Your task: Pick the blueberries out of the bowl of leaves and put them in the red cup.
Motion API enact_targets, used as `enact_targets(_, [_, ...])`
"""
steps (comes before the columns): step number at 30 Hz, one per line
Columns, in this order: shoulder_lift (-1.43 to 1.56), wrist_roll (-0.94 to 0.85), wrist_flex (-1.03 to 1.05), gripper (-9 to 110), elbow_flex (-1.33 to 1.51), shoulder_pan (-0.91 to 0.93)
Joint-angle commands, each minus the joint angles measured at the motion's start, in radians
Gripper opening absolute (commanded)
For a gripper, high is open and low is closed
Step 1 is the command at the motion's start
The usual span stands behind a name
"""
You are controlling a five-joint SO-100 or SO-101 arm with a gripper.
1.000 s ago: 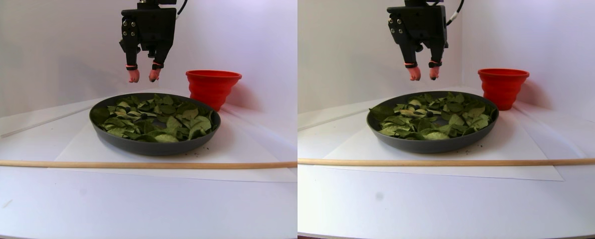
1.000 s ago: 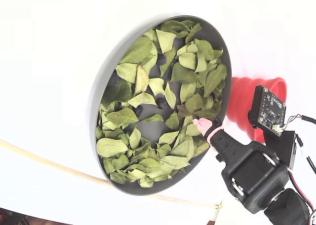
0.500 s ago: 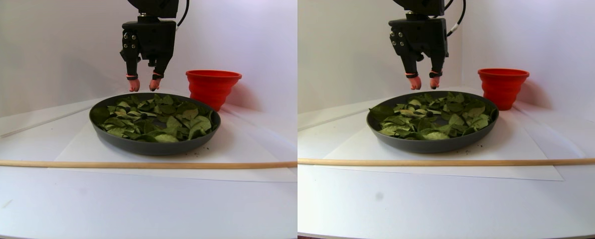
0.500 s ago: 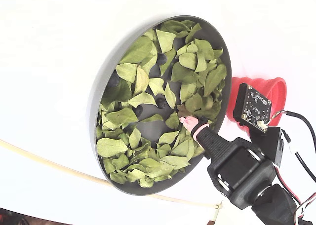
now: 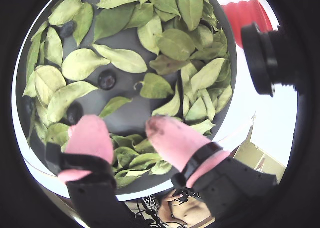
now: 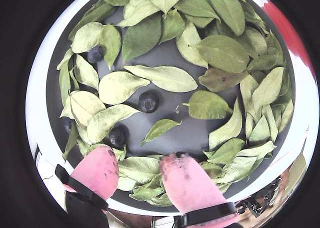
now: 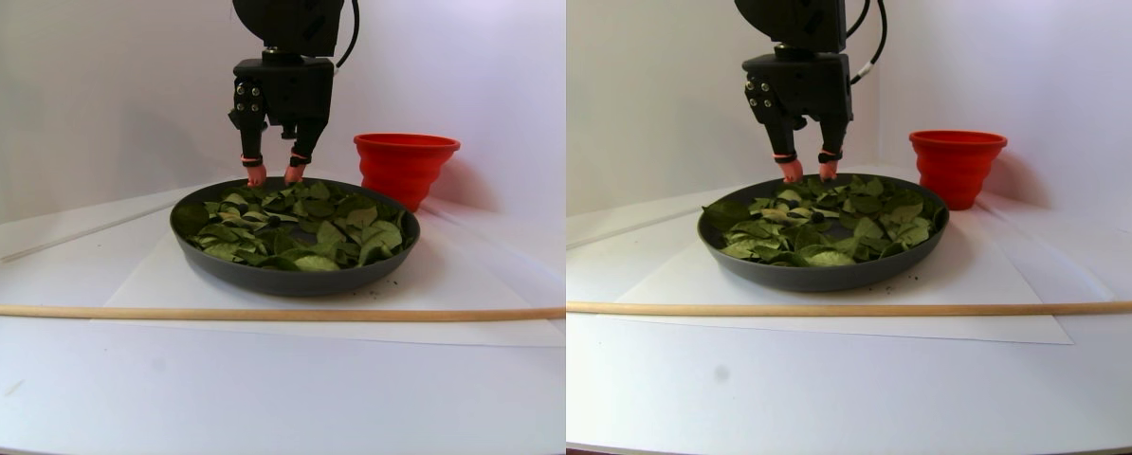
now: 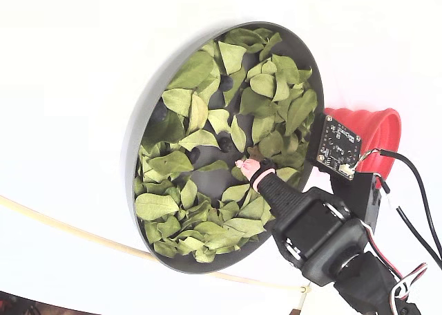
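The dark grey bowl (image 5: 125, 42) holds many green leaves (image 5: 122, 59). A large blueberry (image 5: 107, 80) lies on bare bowl floor near the middle. A second blueberry (image 5: 74, 112) sits just ahead of the left pink fingertip (image 5: 90, 135), and a third blueberry (image 5: 66, 29) lies between leaves farther off. My gripper (image 5: 127, 125) is open and empty, its pink tips hovering just above the leaves at the bowl's edge (image 7: 275, 173). The other wrist view shows the same berries (image 6: 148, 101) and the gripper (image 6: 137, 160). The red cup (image 7: 405, 166) stands upright beside the bowl.
A thin wooden stick (image 7: 244, 313) lies across the white table in front of the bowl (image 7: 291, 277). The bowl sits on a white paper sheet (image 7: 149, 284). In the fixed view the red cup (image 8: 366, 139) is close to my arm's camera board (image 8: 338, 149).
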Motion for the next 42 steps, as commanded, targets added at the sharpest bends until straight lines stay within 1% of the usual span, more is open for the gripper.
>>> enact_targets(1, [0.003, 0.003, -0.021, 16, -0.028, -0.003])
enact_targets(8, [-0.04, 0.006, -0.057, 16, -0.048, -0.006])
enact_targets(16, [-0.124, 0.041, -0.146, 16, -0.094, -0.014])
enact_targets(42, [-0.218, 0.067, -0.219, 16, -0.141, -0.014])
